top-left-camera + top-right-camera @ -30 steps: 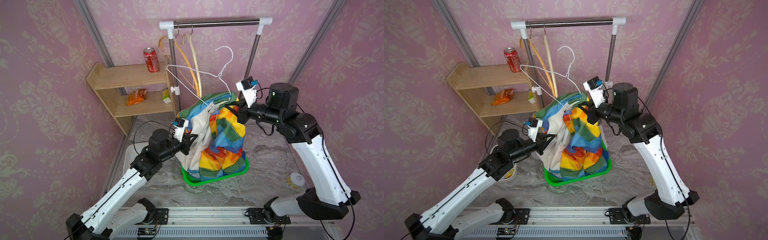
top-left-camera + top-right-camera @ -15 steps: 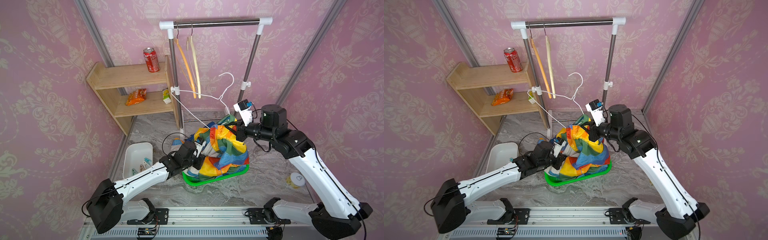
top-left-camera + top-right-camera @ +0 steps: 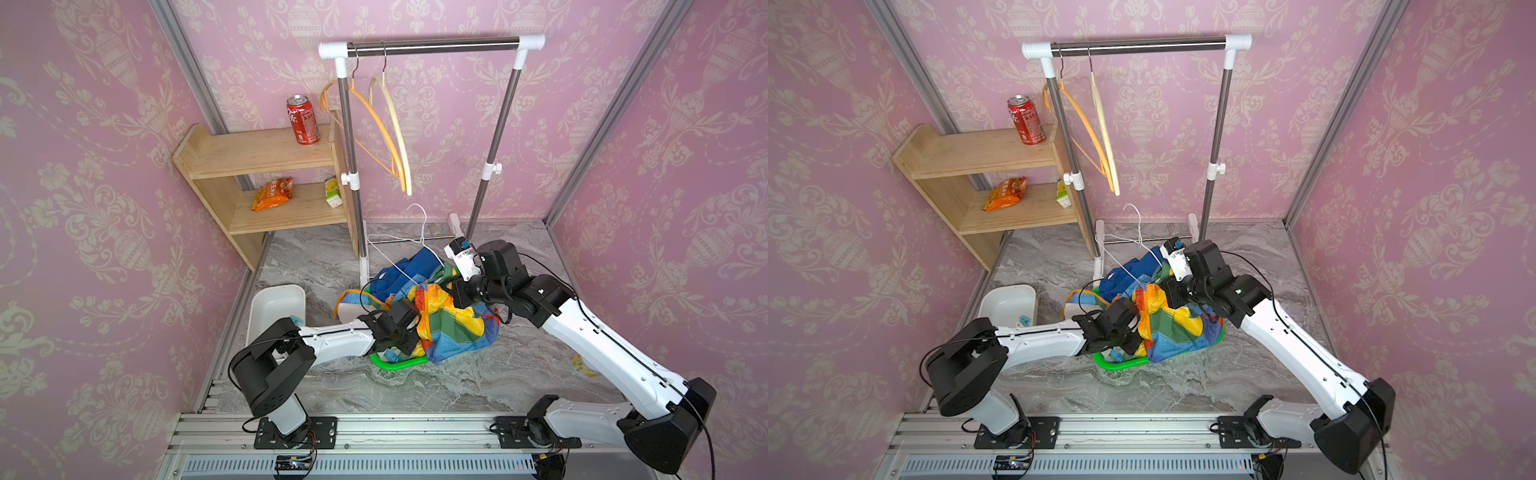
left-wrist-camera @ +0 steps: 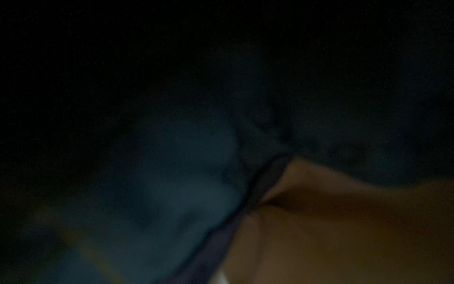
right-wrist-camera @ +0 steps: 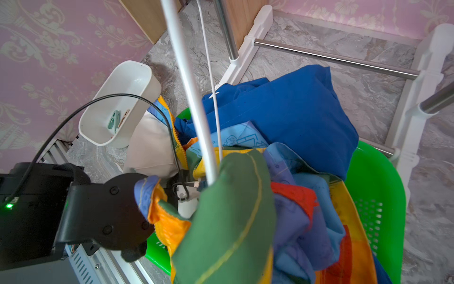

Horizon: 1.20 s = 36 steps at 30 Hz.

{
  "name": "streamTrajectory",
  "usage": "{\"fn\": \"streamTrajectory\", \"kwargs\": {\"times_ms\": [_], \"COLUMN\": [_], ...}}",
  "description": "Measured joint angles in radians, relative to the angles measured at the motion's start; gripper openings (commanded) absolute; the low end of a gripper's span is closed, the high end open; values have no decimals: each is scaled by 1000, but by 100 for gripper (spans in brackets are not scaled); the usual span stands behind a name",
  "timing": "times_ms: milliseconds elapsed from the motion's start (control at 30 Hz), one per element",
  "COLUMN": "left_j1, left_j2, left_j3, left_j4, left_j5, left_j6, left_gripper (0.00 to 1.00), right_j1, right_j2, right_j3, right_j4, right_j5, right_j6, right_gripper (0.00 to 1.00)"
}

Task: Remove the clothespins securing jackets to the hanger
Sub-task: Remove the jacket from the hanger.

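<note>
Lying heaped over the green basket (image 3: 399,363) in both top views, the rainbow jacket (image 3: 451,322) buries the left gripper (image 3: 405,332) but not the right gripper (image 3: 457,293); their fingers are together, on what I cannot tell. The left wrist view is dark cloth. The right wrist view shows the white hanger (image 5: 186,81) and clothespins (image 5: 114,120) already in the white bin (image 5: 98,139); getting the jacket onto the hanger seems the step. Grey marble surface (image 3: 457,386), pink papered walls.

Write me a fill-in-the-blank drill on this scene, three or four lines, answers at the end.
The red can stands on the ____ level of the wooden shelf.
The number of hangers hanging from the rail is ____.
The basket under the jackets is coloured ____.
Loose clothespins lie in a bin coloured ____.
Missing words: top; two; green; white.
</note>
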Motion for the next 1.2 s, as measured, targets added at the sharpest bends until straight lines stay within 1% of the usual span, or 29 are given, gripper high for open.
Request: {"fn": "streamTrajectory", "kwargs": {"times_ms": [67, 133, 167, 200, 267, 300, 333, 467, 567, 633, 667, 733, 767, 800, 933, 1000, 1067, 1133, 1200], "left_j1": [0, 0, 0, -3, -9, -11, -12, -11, 5, 63, 97, 179, 203, 218, 225, 225, 228, 238, 255], "left_j2": [52, 59, 50, 34, -13, -52, -95, -307, -493, -584, -599, -596, -577, -541, -358, -293, -256, -255, -274], "left_j3": [54, 69, 66, 63, 62, 63, 63, 79, 140, 222, 259, 352, 389, 431, 551, 564, 561, 541, 504], "left_j4": [21, 30, 25, 9, -52, -100, -148, -322, -393, -412, -412, -402, -396, -384, -340, -315, -299, -266, -197], "left_j5": [-3, -10, -14, -23, -38, -51, -63, -125, -160, -164, -154, -129, -114, -93, 24, 90, 154, 206, 244], "left_j6": [-8, -17, -20, -23, -23, -23, -23, -23, -23, -23, -23, -28, -37, -53, -131, -185, -246, -309, -379], "left_gripper": [0, 0, 4, 21, 61, 87, 99, 99, 99, 99, 99, 99, 99, 99, 90, 89, 91, 92, 92], "right_j1": [0, 0, 0, -2, -3, -3, -5, -12, -18, -22, -23, -24, -24, -24, -16, -10, -7, -3, -2], "right_j2": [12, 30, 37, 42, 48, 49, 50, 55, 65, 70, 72, 76, 76, 76, 76, 76, 77, 84, 100], "right_j3": [8, 26, 34, 41, 53, 56, 62, 80, 100, 114, 120, 134, 138, 144, 152, 152, 152, 153, 158], "right_j4": [1, 1, 0, 0, -3, -5, -7, -11, -21, -31, -34, -41, -44, -47, -51, -50, -45, -29, -21], "right_j5": [13, 23, 28, 29, 29, 28, 28, 27, 22, 12, 5, -10, -15, -20, -25, -24, -24, -24, -25], "right_j6": [-3, -11, -18, -26, -34, -38, -43, -61, -79, -86, -87, -93, -95, -98, -105, -105, -105, -105, -105], "right_gripper": [0, 0, 0, 0, 0, 0, 0, 0, 0, 0, 0, 0, 0, 0, 0, 0, 0, 0, 0]}}
